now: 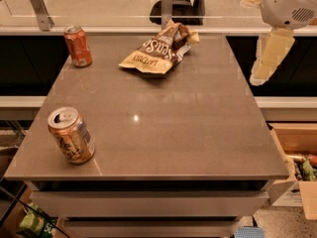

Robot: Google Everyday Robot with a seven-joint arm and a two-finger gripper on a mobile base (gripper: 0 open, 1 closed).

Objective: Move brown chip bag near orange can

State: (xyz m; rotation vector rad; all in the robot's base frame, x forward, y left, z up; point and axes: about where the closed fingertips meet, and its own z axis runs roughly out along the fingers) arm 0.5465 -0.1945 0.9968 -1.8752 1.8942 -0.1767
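Observation:
The brown chip bag (157, 50) lies crinkled at the far middle of the table, its cream-yellow end toward the left. The orange can (72, 135), pale golden-orange with a silver top, stands tilted near the table's front left corner. My gripper (250, 41) hangs in the air off the table's far right edge, to the right of the bag and well away from it. Its cream fingers (270, 53) are spread apart with nothing between them.
A deeper red-orange can (78, 45) stands at the far left corner. The grey table (173, 128) has drawers below its front. A glass rail and a chair stand behind it. A cardboard box (297, 157) with items sits on the floor at right.

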